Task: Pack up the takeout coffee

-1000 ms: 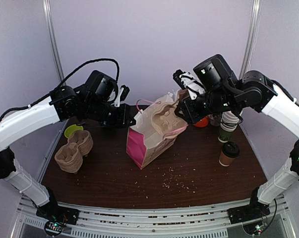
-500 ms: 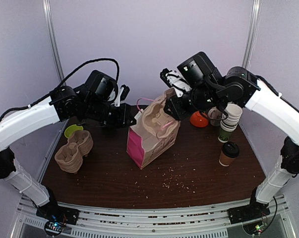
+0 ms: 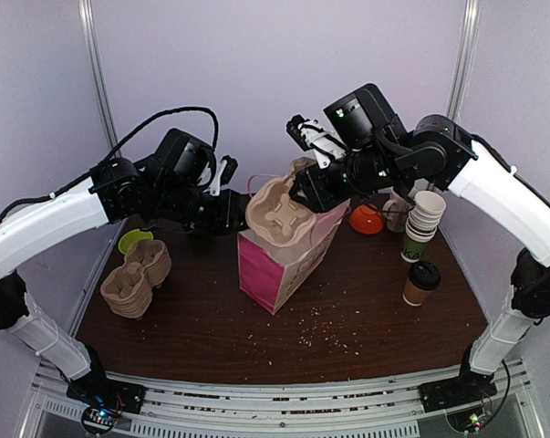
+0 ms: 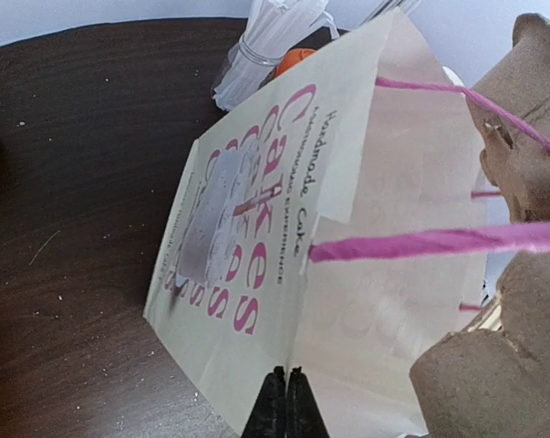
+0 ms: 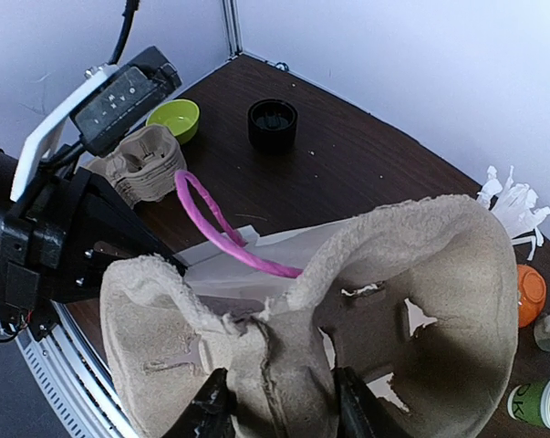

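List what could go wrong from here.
1. The carrier, gripped by the right hand, looks about as wide as the bag's mouth; it may snag on the rim or the pink handle.
2. The left hand pinches only a thin bag edge; a downward push could pull it free.
3. The coffee and cup stack stand close by; the right hand's return swing might knock them.

Carrier [image 3: 279, 214] covers bag [image 3: 261, 274] mouth — cup stack [image 3: 422, 224] crowds takeout coffee [image 3: 421, 283].

Stack of spare pulp trays [image 3: 135, 278] on the table's [image 3: 202, 328] left by a lime bowl [image 3: 133, 241]; paper cup stack [image 3: 422, 224] and an orange thing [image 3: 367, 219] far right, crumbs [image 3: 308, 340] scattered out front.
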